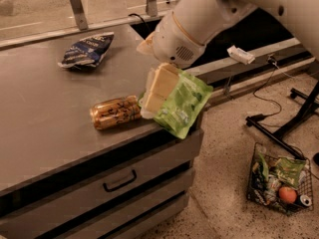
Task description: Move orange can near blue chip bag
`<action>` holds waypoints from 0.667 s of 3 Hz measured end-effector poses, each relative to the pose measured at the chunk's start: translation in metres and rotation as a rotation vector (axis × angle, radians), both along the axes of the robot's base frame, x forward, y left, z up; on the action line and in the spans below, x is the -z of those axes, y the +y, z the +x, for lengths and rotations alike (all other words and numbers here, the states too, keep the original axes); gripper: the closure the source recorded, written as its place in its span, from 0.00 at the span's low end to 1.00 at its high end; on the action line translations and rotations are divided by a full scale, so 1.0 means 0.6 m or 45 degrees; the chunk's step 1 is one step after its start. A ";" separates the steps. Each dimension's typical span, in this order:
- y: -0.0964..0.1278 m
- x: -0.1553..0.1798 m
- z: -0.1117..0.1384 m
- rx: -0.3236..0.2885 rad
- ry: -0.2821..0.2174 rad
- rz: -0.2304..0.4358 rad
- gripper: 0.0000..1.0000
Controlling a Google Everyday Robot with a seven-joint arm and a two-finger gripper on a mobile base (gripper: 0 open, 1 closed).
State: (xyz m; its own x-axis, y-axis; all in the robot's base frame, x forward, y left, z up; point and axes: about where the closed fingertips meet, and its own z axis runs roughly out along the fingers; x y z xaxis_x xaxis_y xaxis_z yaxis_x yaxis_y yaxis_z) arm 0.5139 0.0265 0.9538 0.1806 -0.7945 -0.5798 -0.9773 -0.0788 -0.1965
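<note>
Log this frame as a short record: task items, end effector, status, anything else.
can: on its side, near the front edge of the counter
blue bag: back left of counter, apart from can
green bag: counter corner, overhanging, just right of can
end effector: well above green bag's left edge, beside can's right end
status: can not yet near blue bag
floor: basket holding items, right of counter

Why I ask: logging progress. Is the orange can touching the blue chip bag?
No, the orange can lies near the counter's front, clearly apart from the blue chip bag farther back; the gripper is beside the can.
</note>
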 end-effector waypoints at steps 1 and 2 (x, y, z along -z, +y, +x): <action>0.011 0.045 -0.003 0.033 0.030 0.076 0.00; 0.018 0.094 0.010 0.090 0.011 0.080 0.00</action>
